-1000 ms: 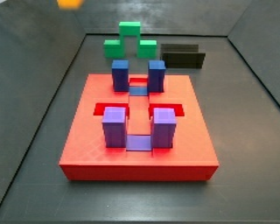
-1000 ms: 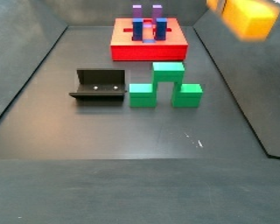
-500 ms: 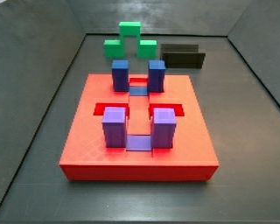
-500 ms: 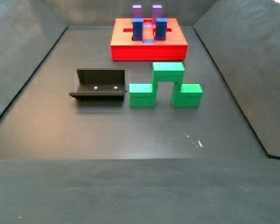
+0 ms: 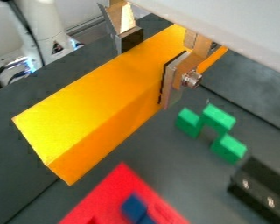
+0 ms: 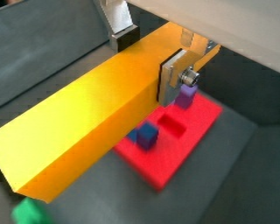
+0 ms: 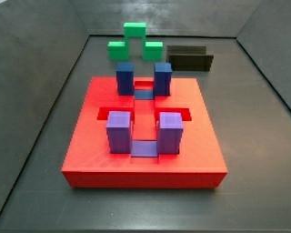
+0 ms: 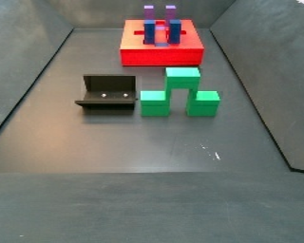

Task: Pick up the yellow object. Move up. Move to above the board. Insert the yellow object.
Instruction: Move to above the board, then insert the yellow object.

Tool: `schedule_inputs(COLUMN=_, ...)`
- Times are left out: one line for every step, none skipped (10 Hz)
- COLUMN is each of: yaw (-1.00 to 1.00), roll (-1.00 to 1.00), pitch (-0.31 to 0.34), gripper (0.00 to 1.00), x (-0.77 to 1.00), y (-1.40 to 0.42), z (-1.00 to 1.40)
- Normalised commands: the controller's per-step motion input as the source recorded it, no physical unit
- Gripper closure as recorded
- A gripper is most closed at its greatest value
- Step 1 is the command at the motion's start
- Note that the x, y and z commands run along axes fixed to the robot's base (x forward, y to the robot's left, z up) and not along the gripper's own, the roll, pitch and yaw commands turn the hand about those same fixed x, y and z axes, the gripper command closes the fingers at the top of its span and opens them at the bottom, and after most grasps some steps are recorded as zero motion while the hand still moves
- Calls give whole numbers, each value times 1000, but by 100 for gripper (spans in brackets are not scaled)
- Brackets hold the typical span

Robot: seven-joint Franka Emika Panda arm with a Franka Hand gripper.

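**Bar lifted out of both side views, carried high near the board**

The long yellow-orange rectangular bar (image 5: 101,109) was clamped across its width by the two-finger gripper (image 5: 150,54), whose flat silver fingers (image 5: 174,80) were closed against the bar's sides; both wrist views showed this hold. A second earlier the bar showed as an orange patch at the top edge of each side view; half a second earlier it had gone, and it was absent at this moment too. So gripper and bar had risen clear of the side cameras, and neither showed there.

In a wrist view the large flat red square board (image 6: 187,140), with its blue post (image 6: 146,134) and purple post (image 6: 185,94), lay far below, partly hidden under the bar. In a wrist view the green stepped block (image 5: 213,128) and the dark L-shaped fixture (image 5: 262,187) also lay below. The side views showed the board (image 7: 87,155), the green block (image 8: 180,92) and the fixture (image 8: 106,94) untouched on the dark floor.

Judgement: pick-up and lift looked done, and the move to above the board looked in hand. Insertion was not yet begun. Whether the bar was lined up with a slot could not be told.
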Motion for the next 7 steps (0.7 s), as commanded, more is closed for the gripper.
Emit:
schedule_inputs(yaw=3, roll=22, pitch=138, gripper=100, x=980, y=-1400, z=243)
schedule_inputs(yaw=4, roll=53, pitch=158, gripper=100, x=621, y=-829, z=151)
schedule_inputs(yaw=5, roll=67, pitch=161, gripper=100, x=467, y=-586, z=118)
schedule_inputs(yaw=8, roll=51, pitch=110, gripper=100, x=231, y=-278, z=72)
schedule_inputs(yaw=0, roll=0, pitch=0, gripper=100, x=-63, y=-40, z=-246)
schedule_inputs(yaw=0, roll=0, pitch=-71, gripper=100, x=-31, y=-100, z=-340)
schedule_inputs(yaw=0, roll=0, pitch=-90, gripper=100, x=-31, y=-123, z=-346)
